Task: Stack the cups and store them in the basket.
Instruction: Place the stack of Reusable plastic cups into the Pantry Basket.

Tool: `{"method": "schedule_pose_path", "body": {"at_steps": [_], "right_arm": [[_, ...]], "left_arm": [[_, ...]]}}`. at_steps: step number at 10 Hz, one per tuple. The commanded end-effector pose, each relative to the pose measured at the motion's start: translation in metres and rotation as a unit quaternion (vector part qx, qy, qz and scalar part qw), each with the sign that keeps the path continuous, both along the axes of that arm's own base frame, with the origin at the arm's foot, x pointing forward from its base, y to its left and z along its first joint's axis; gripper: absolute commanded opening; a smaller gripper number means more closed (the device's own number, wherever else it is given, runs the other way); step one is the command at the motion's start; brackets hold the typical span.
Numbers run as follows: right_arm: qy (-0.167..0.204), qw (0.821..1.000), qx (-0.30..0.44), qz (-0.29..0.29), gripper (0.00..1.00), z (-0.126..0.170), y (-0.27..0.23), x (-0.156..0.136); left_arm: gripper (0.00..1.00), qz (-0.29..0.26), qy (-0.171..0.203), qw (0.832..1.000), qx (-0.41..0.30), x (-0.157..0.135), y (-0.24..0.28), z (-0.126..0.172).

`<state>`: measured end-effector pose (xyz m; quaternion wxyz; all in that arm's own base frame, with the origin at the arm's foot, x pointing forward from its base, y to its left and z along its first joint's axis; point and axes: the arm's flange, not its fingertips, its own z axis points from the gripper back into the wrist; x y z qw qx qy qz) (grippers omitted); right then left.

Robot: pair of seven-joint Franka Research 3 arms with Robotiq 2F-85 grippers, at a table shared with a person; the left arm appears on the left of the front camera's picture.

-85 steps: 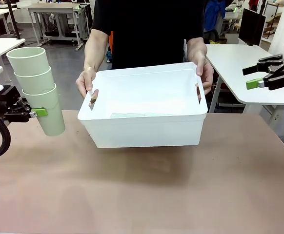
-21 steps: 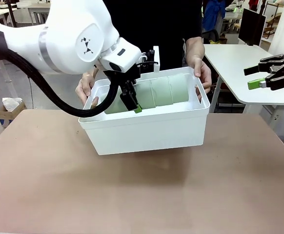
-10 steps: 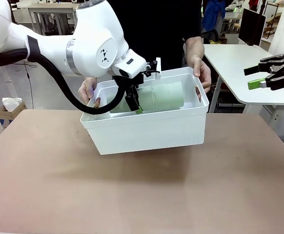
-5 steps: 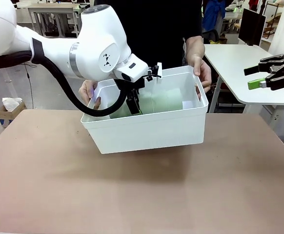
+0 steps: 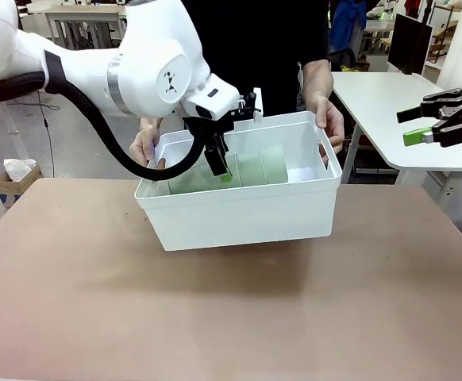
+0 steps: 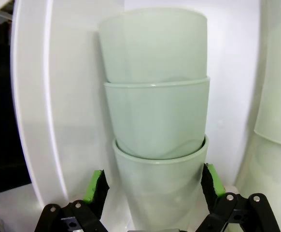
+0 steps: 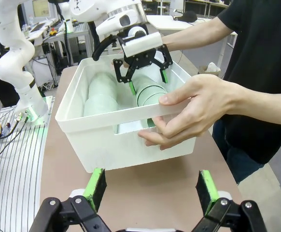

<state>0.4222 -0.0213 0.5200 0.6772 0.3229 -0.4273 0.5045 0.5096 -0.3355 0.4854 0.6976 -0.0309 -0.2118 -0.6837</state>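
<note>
The left gripper (image 5: 221, 163) is down inside the basket (image 5: 239, 210), fingers spread just clear of a stack of three cups (image 6: 155, 145) lying on its side. A second stack (image 7: 102, 94) lies alongside. The person's hands (image 7: 193, 111) hold the basket above the table (image 5: 231, 317). Right gripper (image 5: 421, 127) hangs wide open, well apart.

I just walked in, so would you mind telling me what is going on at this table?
A person's hands hold the white basket above the table while the left claw reaches inside it. In the left wrist view its fingers are spread on either side of a stack of three cups lying on its side, no longer gripping it. A second stack lies next to it in the basket. The right claw hangs open off to the side.
</note>
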Motion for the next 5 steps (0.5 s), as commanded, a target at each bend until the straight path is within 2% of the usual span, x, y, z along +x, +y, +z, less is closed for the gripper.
{"method": "schedule_pose_path", "body": {"at_steps": [1, 4, 5], "right_arm": [[0.002, 1.0, 0.008, -0.004, 1.0, 0.004, 0.003, 0.001], [0.002, 1.0, 0.008, -0.004, 1.0, 0.004, 0.003, 0.001], [0.002, 1.0, 0.008, -0.004, 1.0, 0.004, 0.003, 0.001]], "left_arm": [[1.0, -0.008, 0.018, 0.998, -0.052, -0.008, 0.023, 0.035], [1.0, -0.012, 0.066, 0.984, -0.167, -0.023, 0.082, 0.089], [1.0, -0.008, 0.07, 0.978, -0.197, -0.029, 0.105, 0.103]]}}
